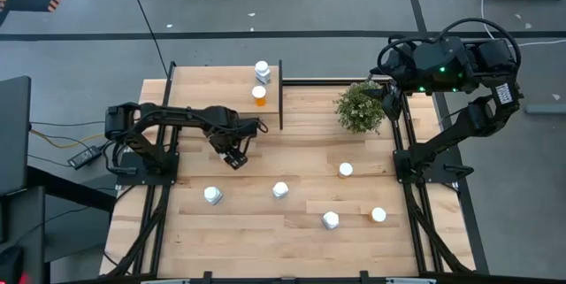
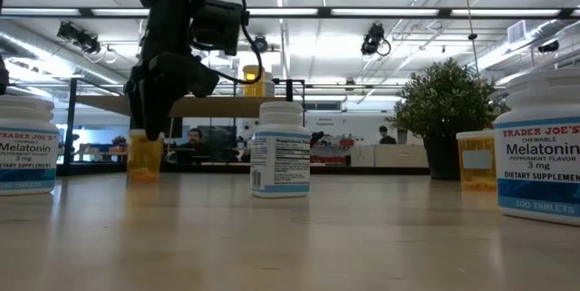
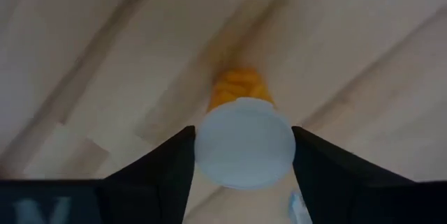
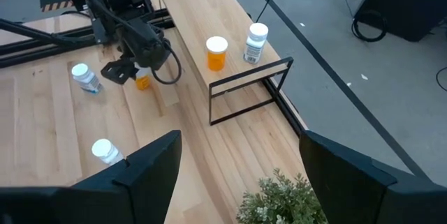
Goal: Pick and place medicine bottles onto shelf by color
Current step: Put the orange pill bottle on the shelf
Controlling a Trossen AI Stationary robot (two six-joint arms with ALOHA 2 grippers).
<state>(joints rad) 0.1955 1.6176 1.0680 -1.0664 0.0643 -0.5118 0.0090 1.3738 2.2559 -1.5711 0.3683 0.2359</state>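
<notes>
An orange medicine bottle with a white cap (image 3: 244, 144) stands on the tabletop in front of the shelf, and my left gripper (image 1: 234, 155) is over it, shut on its cap. It also shows in the low view (image 2: 145, 157). The light-wood shelf (image 1: 203, 85) at the far left carries a white bottle (image 1: 263, 72) and an orange bottle (image 1: 259, 95) next to its black divider (image 1: 281, 98). Several more bottles stand on the table, among them white ones (image 1: 213, 195) (image 1: 280, 190) and an orange one (image 1: 346, 170). My right gripper (image 4: 241, 140) is open and empty, high beside the plant. My left gripper pinches the orange bottle's white cap (image 3: 206, 147) between its two fingers, one on each side of it. The fingers (image 3: 164, 168) come from above, pointing down. The bottle stands upright with its base on the tabletop (image 2: 145, 179).
A potted plant (image 1: 360, 107) stands at the far right of the table, right of the divider. A white bottle (image 1: 331, 220) and an orange one (image 1: 378, 215) stand near the front right. Bare wood lies between the shelf and the front bottles.
</notes>
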